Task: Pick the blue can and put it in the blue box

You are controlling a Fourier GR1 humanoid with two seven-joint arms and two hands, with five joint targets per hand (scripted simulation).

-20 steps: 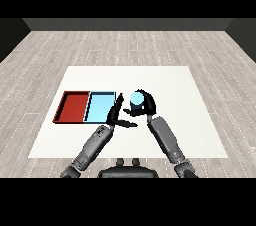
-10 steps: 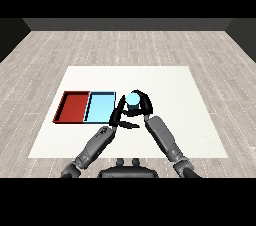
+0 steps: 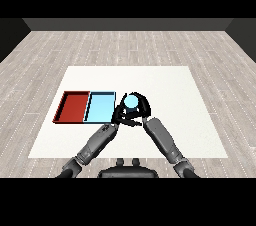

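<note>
We see our right hand (image 3: 140,106) with its black fingers curled round the small light blue round can (image 3: 131,101), holding it just beside the right edge of the flat light blue tray (image 3: 100,107). The flat red tray (image 3: 73,106) lies touching the blue one on its left, on the big white table (image 3: 200,130). Our left hand (image 3: 121,117) sits low beside the can, but we cannot tell how its fingers are set.

Matt white surface (image 3: 170,85) on pale wood-plank floor (image 3: 150,45) (grain visible); smooth blue can (image 3: 131,102); trays (image 3: 88,107) look plastic.
</note>
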